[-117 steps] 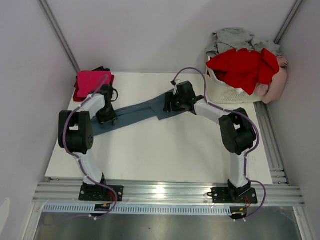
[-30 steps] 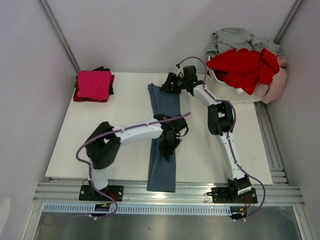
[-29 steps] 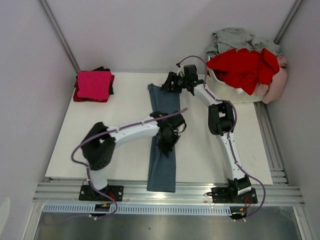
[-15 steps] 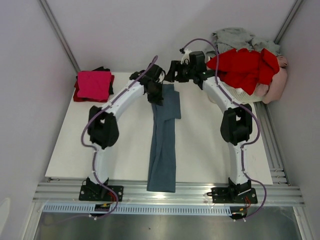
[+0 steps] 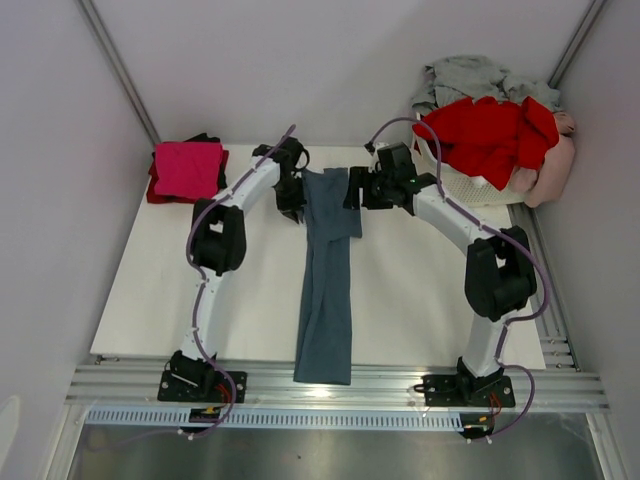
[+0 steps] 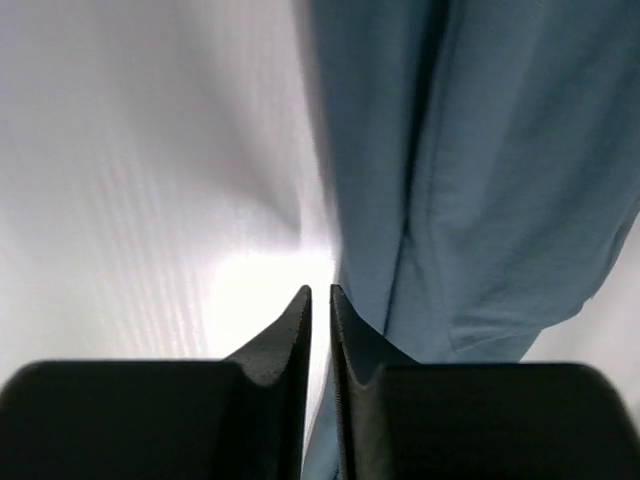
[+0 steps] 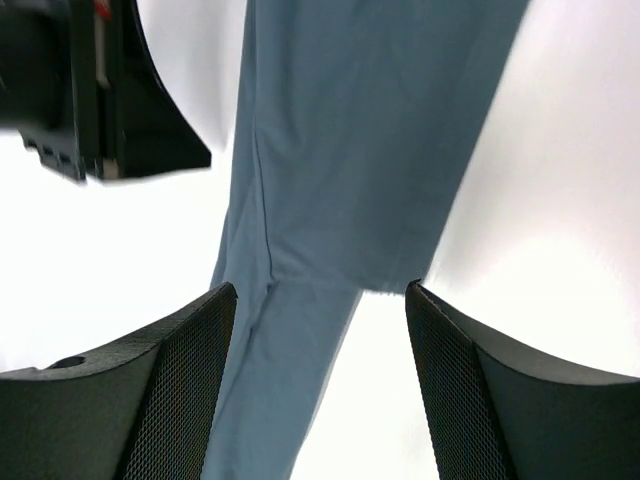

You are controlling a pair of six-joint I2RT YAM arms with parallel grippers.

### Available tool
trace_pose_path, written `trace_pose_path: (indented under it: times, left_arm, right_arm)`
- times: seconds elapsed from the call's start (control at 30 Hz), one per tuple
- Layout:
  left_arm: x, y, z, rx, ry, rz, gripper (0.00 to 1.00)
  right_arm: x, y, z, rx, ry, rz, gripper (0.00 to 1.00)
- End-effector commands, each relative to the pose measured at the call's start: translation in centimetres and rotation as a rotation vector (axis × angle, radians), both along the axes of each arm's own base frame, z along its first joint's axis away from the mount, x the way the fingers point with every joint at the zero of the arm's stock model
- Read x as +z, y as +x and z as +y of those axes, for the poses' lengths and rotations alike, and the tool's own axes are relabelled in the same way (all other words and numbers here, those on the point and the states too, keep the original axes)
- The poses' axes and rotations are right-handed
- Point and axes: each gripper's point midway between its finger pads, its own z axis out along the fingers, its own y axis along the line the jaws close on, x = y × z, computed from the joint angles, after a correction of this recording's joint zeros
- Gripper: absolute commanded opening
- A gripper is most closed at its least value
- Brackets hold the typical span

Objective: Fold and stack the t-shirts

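Looking at the slate blue-grey tee [image 5: 325, 290]: it now runs far-to-near down the middle of the table [image 5: 150, 290], where a few seconds ago it was strung crosswise between the two grippers. A second ago the strip was already straight, with the left arm over its middle; it still lies straight. It's a long narrow strip, wider at the far end, with a stepped flap on the right side, lengthwise creases visible in the left wrist view, and the near end overhanging the table edge onto the rail. The left gripper [image 6: 318, 295] has moved up to the far-left corner, cloth edge just beside it; its fingers are all but closed, a thin slit with light through it and nothing pinched. The right gripper [image 7: 320, 300] sits at the far-right corner with jaws spread wide above the cloth, gripping nothing. My read: the lengthwise fold is laid out and let go, so you're set up for the crosswise fold next; watch the overhang. Magenta tee [image 5: 187, 168] is already stacked at far left on a black tee. Red tee [image 5: 485, 135], grey tee [image 5: 470, 75] and pale pink tee [image 5: 555, 165] still wait in the laundry basket [image 5: 455, 185].
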Motion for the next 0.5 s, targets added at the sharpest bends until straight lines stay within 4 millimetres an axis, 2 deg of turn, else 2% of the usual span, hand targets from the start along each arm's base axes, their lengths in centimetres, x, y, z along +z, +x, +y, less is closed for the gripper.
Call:
trace_pose_path:
  times: [0.0,0.17,0.33,0.47]
  left_arm:
    - [2.0,1.1,-0.5,-0.002,-0.05,-0.043,0.18]
    - [2.9,1.1,-2.1,-0.024,-0.131,-0.054,0.25]
    - [3.6,-0.3,-3.4,-0.088,-0.186,-0.053,0.3]
    - [2.6,-1.0,-3.7,-0.101,-0.194,-0.033,0.31]
  right_arm:
    - [3.8,-0.5,-0.2,-0.03,0.026,-0.102,0.73]
    - [3.0,-1.0,-0.6,-0.038,0.001,-0.081,0.73]
    - [2.2,-1.5,-0.2,-0.033,-0.005,-0.053,0.73]
    - [1.7,-1.9,0.5,-0.014,-0.007,-0.041,0.72]
